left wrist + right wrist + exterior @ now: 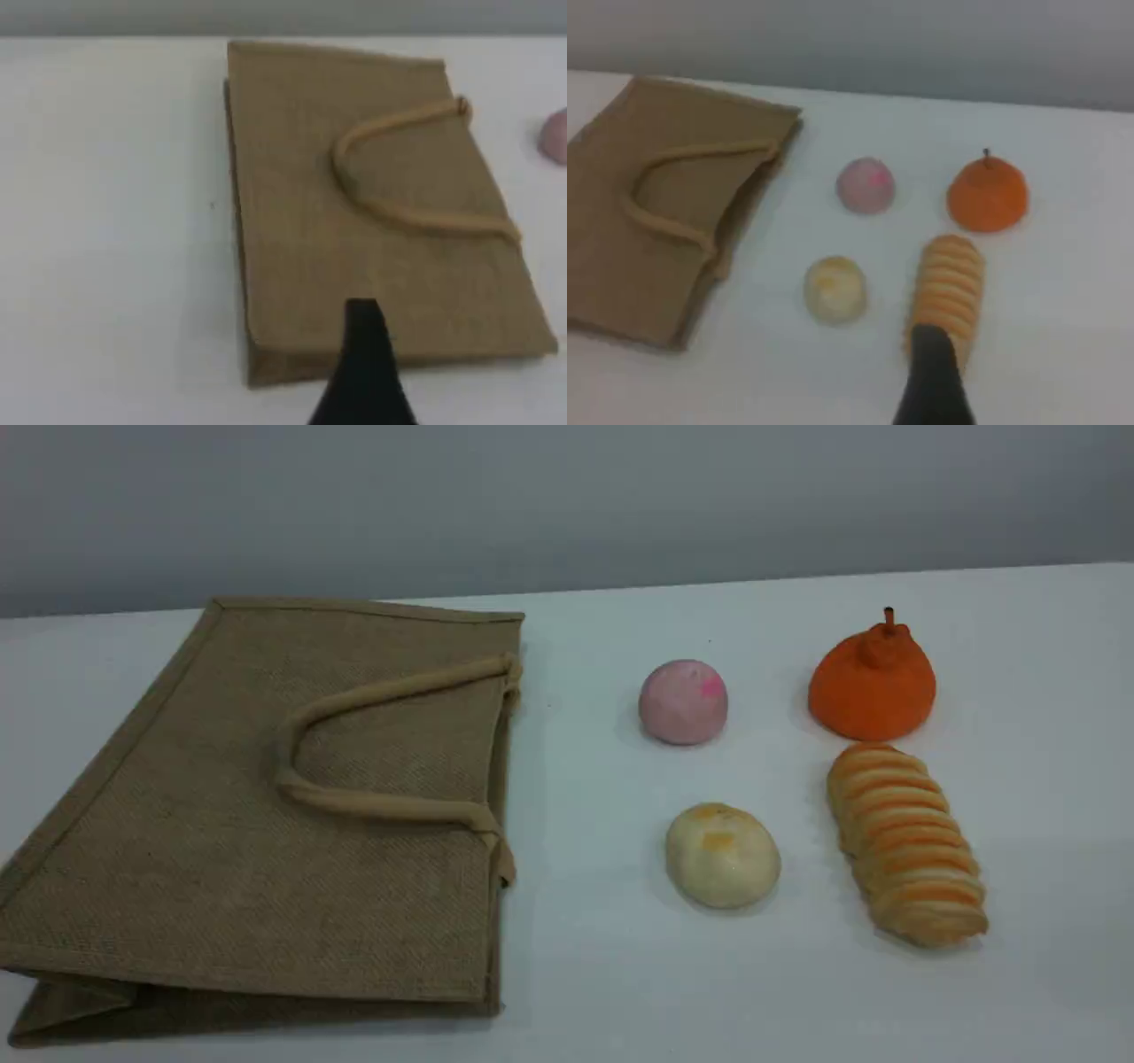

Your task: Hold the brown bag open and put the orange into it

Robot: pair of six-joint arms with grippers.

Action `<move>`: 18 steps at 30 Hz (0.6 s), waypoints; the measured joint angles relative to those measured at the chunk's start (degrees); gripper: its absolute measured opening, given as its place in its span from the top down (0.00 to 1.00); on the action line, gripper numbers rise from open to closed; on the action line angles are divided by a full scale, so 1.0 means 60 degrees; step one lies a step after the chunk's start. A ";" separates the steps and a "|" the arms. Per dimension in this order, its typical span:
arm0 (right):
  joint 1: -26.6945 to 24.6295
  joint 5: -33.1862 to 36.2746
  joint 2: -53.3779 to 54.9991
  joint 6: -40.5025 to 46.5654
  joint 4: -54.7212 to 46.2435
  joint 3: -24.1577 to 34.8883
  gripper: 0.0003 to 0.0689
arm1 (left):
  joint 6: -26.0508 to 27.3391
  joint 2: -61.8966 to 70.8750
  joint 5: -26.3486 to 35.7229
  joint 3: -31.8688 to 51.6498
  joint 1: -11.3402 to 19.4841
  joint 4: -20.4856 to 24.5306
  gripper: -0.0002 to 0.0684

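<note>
Jaws wide on both sides and holding nothing: left gripper (pixel 361 372) seen only as one dark fingertip at the bottom of its wrist view, hanging over the near edge of the brown bag (pixel 372 212); right gripper (pixel 932 376) likewise one dark fingertip, above the near end of the striped bread loaf (pixel 946 288). Neither arm in the scene view.

Scene view alone gives the full layout on the white table (pixel 602 974): brown bag (pixel 266 806) lying flat at the left, mouth toward the foods, one beige handle (pixel 372 802) looped across its top face. Mouth closed flat, inside hidden from every view. Orange (pixel 873 682) upright at the far right, stem up, well apart from the bag, just beyond the bread loaf (pixel 904 841). Pink ball (pixel 683 701) and pale cream bun (pixel 722 856) between bag and loaf.

Left wrist view shows only the bag and a sliver of the pink ball (pixel 556 135). Right wrist view shows the orange (pixel 987 195), both round foods and the bag's mouth end.
</note>
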 joint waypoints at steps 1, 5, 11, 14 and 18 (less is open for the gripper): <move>0.0000 -0.0244 0.0301 -0.0076 0.0171 0.0000 0.37 | -0.0128 0.0292 -0.0215 -0.0094 0.0000 0.0011 0.29; 0.0000 -0.1411 0.1619 -0.0815 0.1344 0.0000 0.37 | -0.0360 0.1946 -0.1021 -0.0379 0.0000 0.0018 0.29; 0.0000 -0.2694 0.3818 -0.2723 0.3650 0.0000 0.37 | -0.0352 0.4612 -0.2335 -0.0835 0.0000 0.0018 0.29; 0.0000 -0.3128 0.4920 -0.3595 0.4762 0.0000 0.37 | -0.0352 0.5913 -0.2887 -0.1130 0.0000 0.0018 0.29; 0.0000 -0.3221 0.6294 -0.4735 0.6088 0.0000 0.37 | -0.0397 0.7584 -0.3575 -0.1200 0.0000 0.0018 0.29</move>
